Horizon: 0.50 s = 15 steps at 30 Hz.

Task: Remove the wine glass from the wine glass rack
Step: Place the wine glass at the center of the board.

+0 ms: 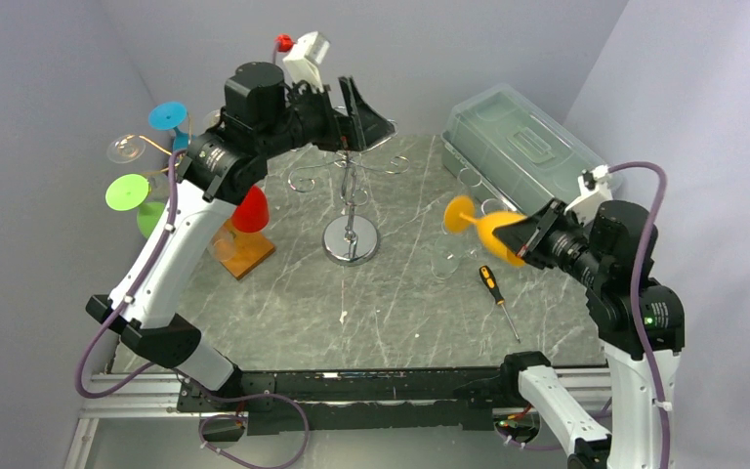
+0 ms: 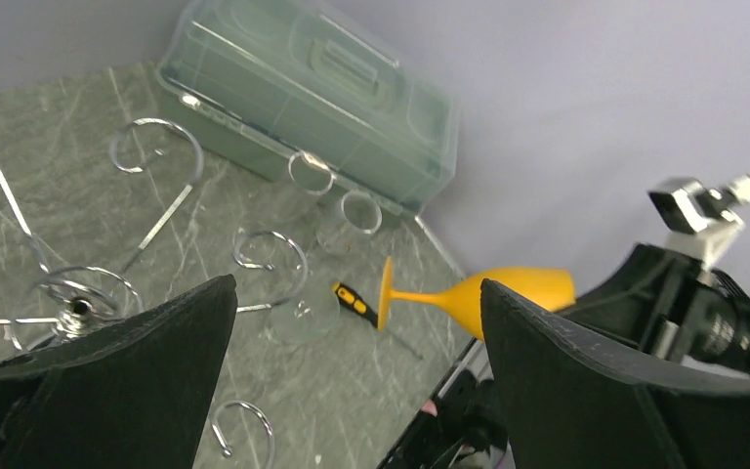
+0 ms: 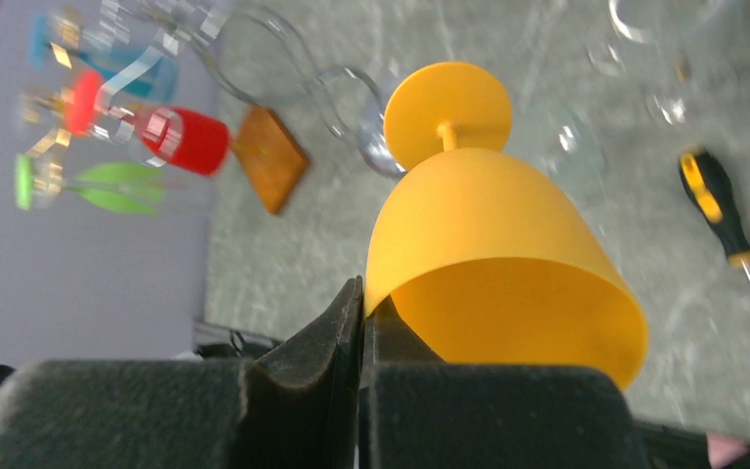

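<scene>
The right pincer was clamped on the bowl rim of the wine glass, already off the rack, its stem level, foot pointing away from that pincer. The left pincer gaped above the rack.

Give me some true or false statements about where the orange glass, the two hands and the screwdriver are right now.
1. The right hand grips the orange wine glass by the rim of its bowl. True.
2. The left hand is shut. False: it is wide open, over the rack.
3. The orange wine glass hangs on the rack. False: it is held sideways, clear of the rack.
4. A screwdriver lies on the table. True.
</scene>
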Tool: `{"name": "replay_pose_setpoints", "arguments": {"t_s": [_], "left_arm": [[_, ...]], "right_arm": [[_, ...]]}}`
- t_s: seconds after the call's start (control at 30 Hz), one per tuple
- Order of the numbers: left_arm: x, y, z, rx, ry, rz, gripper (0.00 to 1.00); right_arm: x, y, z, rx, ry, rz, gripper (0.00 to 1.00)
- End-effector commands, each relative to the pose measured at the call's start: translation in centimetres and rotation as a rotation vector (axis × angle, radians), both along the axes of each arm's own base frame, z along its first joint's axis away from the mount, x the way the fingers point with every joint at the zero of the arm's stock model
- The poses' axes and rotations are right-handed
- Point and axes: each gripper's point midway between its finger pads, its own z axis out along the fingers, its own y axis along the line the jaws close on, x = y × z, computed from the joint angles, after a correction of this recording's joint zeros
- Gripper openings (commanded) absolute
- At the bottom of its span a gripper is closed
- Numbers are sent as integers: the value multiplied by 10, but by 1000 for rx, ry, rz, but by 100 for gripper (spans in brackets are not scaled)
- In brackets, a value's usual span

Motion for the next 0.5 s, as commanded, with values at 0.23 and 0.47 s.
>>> {"name": "replay_pose_setpoints", "arguments": {"t_s": [0.23,0.47], "left_arm": [[-32,11,-1,99,-83,16,100],[-38,37,-8,169,-110,93,99]], "right_arm": [[-45,-25,-114,-231,482,34,0],[-29,-26,-150,-300,558,14,0]]}}
